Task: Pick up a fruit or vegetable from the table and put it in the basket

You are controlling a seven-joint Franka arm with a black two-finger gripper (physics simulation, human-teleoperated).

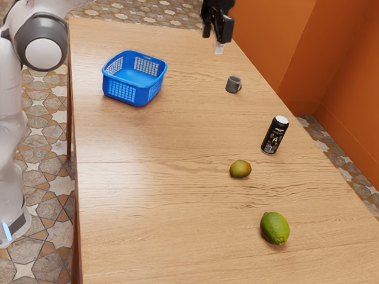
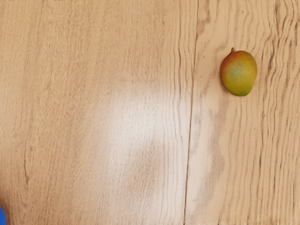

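Exterior view: gripper [image 1: 219, 46] over tbl [image 1: 148, 195], can't tell if wide or narrow; not touching mango [image 1: 240, 169].

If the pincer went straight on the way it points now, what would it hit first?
Probably bare tabletop: the pincer points down, and the mango looks off its line, though depth is unclear.

So there's a mango [image 2: 239, 73], greenish-yellow with a reddish blush and a little stem, just chilling on the wood-grain table [image 2: 93, 70] near a thin dark seam [image 2: 191, 122], plus a bit of something blue [image 2: 2, 216] well apart from it.
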